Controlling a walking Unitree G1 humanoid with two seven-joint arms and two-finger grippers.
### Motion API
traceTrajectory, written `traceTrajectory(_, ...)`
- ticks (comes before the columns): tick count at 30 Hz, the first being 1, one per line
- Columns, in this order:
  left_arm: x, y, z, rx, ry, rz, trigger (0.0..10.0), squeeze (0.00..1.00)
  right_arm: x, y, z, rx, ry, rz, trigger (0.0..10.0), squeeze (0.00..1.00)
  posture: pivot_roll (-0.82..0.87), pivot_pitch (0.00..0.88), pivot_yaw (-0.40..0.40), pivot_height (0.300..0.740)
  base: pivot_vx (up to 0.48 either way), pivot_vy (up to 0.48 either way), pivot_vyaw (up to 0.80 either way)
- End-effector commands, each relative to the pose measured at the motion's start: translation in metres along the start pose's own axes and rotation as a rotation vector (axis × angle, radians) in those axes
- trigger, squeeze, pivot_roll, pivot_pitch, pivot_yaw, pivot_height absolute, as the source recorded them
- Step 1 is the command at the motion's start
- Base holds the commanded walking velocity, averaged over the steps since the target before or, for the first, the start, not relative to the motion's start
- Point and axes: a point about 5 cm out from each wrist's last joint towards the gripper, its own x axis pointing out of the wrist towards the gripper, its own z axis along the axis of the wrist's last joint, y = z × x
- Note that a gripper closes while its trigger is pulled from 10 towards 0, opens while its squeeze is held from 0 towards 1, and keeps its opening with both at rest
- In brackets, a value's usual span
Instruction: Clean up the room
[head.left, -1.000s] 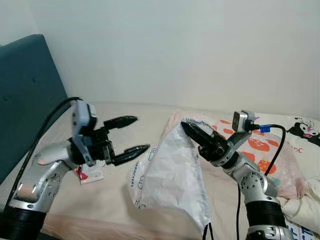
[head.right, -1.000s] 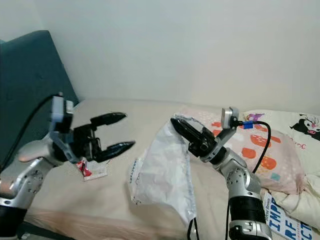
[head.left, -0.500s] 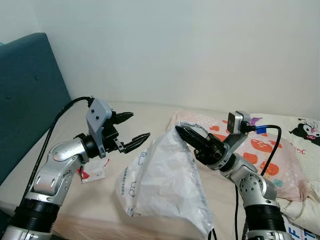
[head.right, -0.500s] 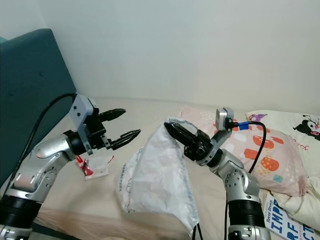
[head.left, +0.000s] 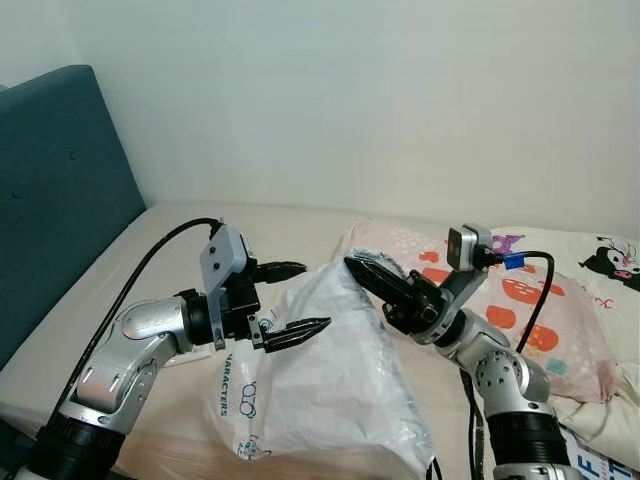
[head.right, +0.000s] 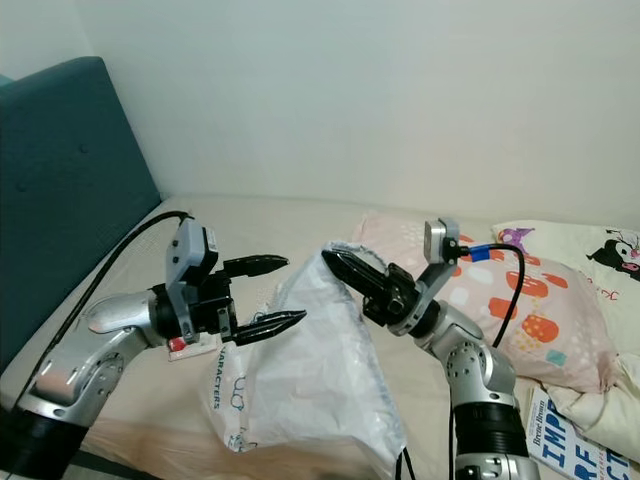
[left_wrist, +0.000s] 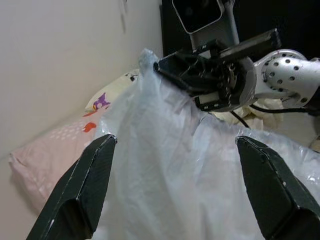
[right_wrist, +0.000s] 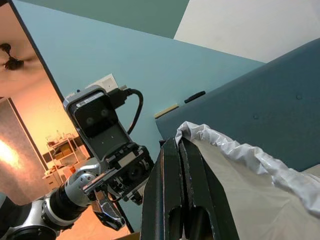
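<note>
Beige bed | right gripper pinches white bag aloft | left gripper, fingers spread and empty, has swung right to bag's rim | likely opening it for trash

White plastic bag: teal print running sideways reads "CHARACTERS", first letters creased. Booklet at the bed's right edge: large blue letters, "IMP" and "RF" legible, remainder cut off.

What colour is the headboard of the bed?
Dark teal headboard, best in the left eye view.

Beige bed bearing patterned pillow, white bag, small wrapper.
</note>
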Motion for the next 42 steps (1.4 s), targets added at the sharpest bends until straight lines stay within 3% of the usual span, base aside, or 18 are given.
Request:
traceTrajectory(1, 0.003, -0.004, -0.002, -0.012, 0.004, -0.018, 10.0, 0.00, 0.002, 0.003, 0.001, -0.003, 0.003, 0.015, 0.0, 0.00, -0.03, 0.000, -0.021, 0.740, 0.000, 0.000, 0.00)
traceTrajectory(13, 0.016, -0.008, -0.008, -0.026, 0.005, 0.008, 10.0, 0.00, 0.002, 0.003, 0.000, -0.001, 0.001, 0.012, 0.0, 0.00, -0.03, 0.000, -0.017, 0.740, 0.000, 0.000, 0.00)
traceTrajectory(17, 0.044, -0.009, -0.018, -0.050, -0.004, 0.116, 10.0, 0.00, 0.003, 0.002, 0.000, 0.000, -0.006, 0.007, 0.0, 0.00, -0.03, 0.000, -0.016, 0.740, 0.000, 0.000, 0.00)
traceTrajectory(28, 0.054, -0.006, -0.025, -0.061, 0.013, 0.210, 10.0, 0.00, 0.003, 0.003, 0.000, 0.000, -0.009, 0.005, 0.0, 0.00, -0.03, 0.000, -0.013, 0.740, 0.000, 0.000, 0.00)
traceTrajectory(29, 0.055, -0.005, -0.028, -0.064, 0.014, 0.234, 8.7, 0.00, 0.003, 0.003, 0.000, 0.001, -0.009, 0.004, 0.0, 0.00, -0.03, 0.000, -0.012, 0.740, 0.000, 0.000, 0.00)
traceTrajectory(30, 0.055, -0.005, -0.028, -0.064, 0.014, 0.234, 8.7, 0.00, 0.003, 0.003, 0.000, 0.001, -0.009, 0.004, 0.0, 0.00, -0.03, 0.000, -0.012, 0.740, 0.000, 0.000, 0.00)
traceTrajectory(31, 0.055, -0.005, -0.029, -0.068, 0.011, 0.247, 0.0, 0.00, 0.003, 0.003, 0.000, 0.001, -0.011, 0.003, 0.0, 0.00, -0.03, 0.000, -0.012, 0.740, 0.000, 0.000, 0.00)
traceTrajectory(42, 0.049, -0.002, -0.033, -0.031, 0.050, 0.251, 0.0, 0.00, 0.003, 0.003, 0.001, -0.001, -0.013, -0.003, 0.0, 0.00, -0.03, 0.000, -0.013, 0.740, 0.000, 0.000, 0.00)
